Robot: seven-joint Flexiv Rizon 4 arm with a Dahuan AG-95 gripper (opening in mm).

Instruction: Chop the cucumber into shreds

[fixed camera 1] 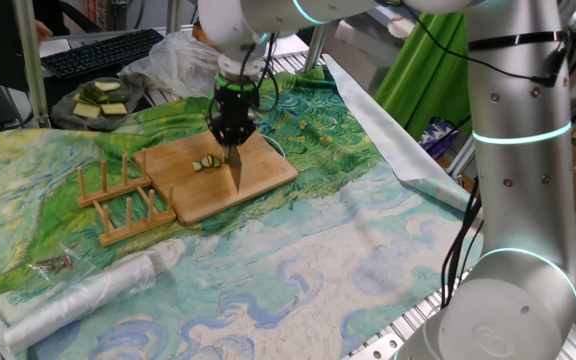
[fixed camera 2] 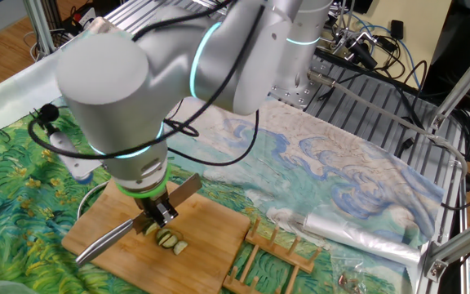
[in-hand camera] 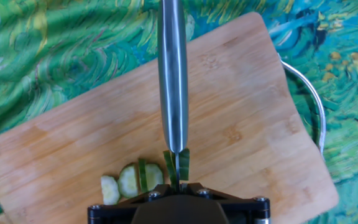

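Tool (fixed camera 1: 234, 135) clamped on knife (in-hand camera: 172, 74), jaws together on blade, pointing down at board (in-hand camera: 241, 124) centre-frame in hand view. Cucumber (in-hand camera: 143, 176) at bottom centre of that view: few thin slices, dark skin, pale flesh, lying on board; blade sits in the rightmost piece, splitting it. Judgement: pieces light, wet, slippery, soft flesh under tougher skin (likely to skid or stick to blade). No direct hold advised; work them with blade edge, pressing straight down through flat faces.

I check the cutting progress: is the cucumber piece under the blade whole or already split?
Split: in the hand view, the knife stands between two halves of the cucumber.
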